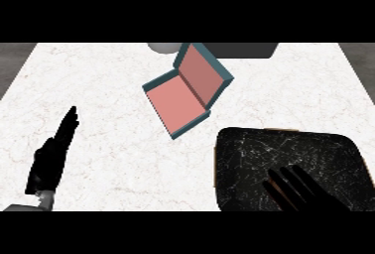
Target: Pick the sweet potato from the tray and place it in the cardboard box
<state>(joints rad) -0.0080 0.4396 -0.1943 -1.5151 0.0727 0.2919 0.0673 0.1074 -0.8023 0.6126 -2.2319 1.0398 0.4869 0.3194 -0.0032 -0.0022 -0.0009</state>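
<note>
While our right hand (pixel 304 191) lies over the black tray (pixel 249 149) at five o'clock, its fingers (pixel 282 181) straight and spread toward twelve, we cannot see the sweet potato anywhere; whether it lies beneath the hand we cannot tell. Our left hand (pixel 51 158) rests at eight o'clock on the white marble bench (pixel 110 74), fingers straight, pressed together, holding nothing. At twelve o'clock, well apart from both hands, lies the box (pixel 189 89), open, teal outside and pink inside, nothing showing in it. Behind it stand a pale round object (pixel 162 47) and a dark object (pixel 245 49).
</note>
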